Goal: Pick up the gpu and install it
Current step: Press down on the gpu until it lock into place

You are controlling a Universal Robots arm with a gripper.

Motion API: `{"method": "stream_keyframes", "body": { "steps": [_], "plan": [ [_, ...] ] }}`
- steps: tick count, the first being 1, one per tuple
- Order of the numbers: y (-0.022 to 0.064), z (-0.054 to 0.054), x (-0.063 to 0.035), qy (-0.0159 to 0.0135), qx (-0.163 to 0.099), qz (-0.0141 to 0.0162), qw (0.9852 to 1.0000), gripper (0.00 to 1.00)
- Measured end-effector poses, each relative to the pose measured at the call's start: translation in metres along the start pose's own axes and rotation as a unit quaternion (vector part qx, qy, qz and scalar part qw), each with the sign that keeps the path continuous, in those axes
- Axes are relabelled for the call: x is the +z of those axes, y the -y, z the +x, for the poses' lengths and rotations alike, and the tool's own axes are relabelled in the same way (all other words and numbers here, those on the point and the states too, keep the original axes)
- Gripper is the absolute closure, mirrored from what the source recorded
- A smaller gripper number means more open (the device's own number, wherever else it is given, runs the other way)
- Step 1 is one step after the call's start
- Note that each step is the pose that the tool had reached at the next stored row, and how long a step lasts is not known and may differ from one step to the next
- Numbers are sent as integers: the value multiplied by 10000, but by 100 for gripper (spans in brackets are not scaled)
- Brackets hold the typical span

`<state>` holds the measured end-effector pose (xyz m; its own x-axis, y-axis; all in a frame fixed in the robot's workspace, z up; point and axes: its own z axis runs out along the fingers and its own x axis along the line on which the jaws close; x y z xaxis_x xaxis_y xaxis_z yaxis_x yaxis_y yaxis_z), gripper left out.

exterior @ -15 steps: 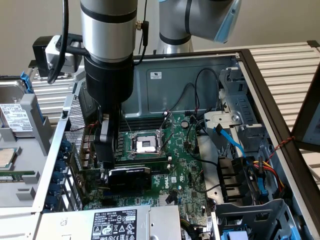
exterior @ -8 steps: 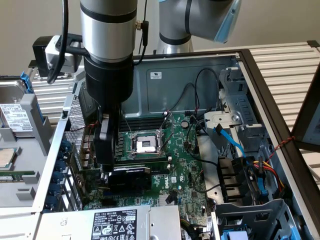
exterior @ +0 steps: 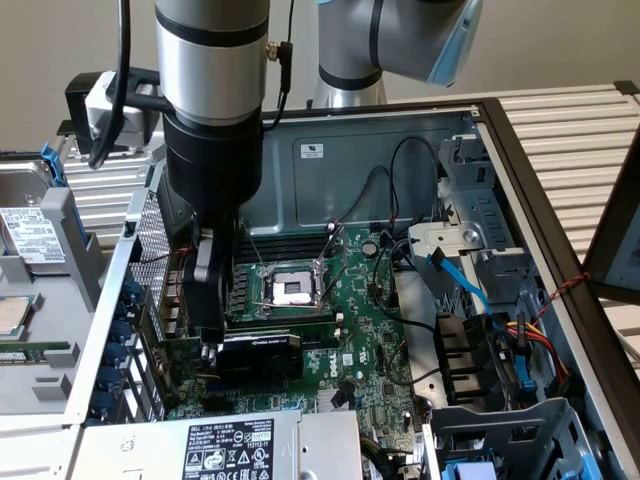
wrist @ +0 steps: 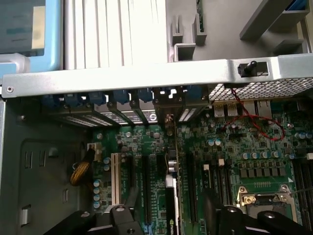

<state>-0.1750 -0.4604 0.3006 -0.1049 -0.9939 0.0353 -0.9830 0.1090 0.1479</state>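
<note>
The gpu (exterior: 262, 352) stands on edge in an expansion slot of the green motherboard (exterior: 370, 330), inside the open computer case (exterior: 500, 130). In the exterior view it sits toward that view's left, just near of the empty CPU socket (exterior: 290, 288), with its black shroud facing up and its end toward the slotted rear wall of the case. The gripper (exterior: 212, 345) hangs directly over the card's left end, its black finger (exterior: 207, 290) reaching down beside the shroud.

In the wrist view the card's thin top edge (wrist: 172, 196) runs between the two black fingers (wrist: 122, 218), which stand spread on either side of it, clear of the card and not pinching it. The card's bracket end lines up with the row of blue slot clips (wrist: 122, 95) under the case's metal rear rail (wrist: 146, 73). A red wire (wrist: 254, 120) loops across the board near the perforated rear panel
</note>
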Motion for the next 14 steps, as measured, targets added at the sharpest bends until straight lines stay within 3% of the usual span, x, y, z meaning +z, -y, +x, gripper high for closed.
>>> {"method": "stream_keyframes", "body": {
  "steps": [1, 4, 5, 10, 14],
  "plan": [
    [-8, 1, 1, -3, 2, 72, 10000, 40],
    [-27, 0, 7, -4, 8, 316, 9995, 59],
    [-33, 0, 10, 0, 9, 370, 9993, 59],
    [-95, -7, 49, 14, -2, 518, 9987, 82],
    [-169, -14, 100, 24, -2, 610, 9981, 89]
  ]
}}
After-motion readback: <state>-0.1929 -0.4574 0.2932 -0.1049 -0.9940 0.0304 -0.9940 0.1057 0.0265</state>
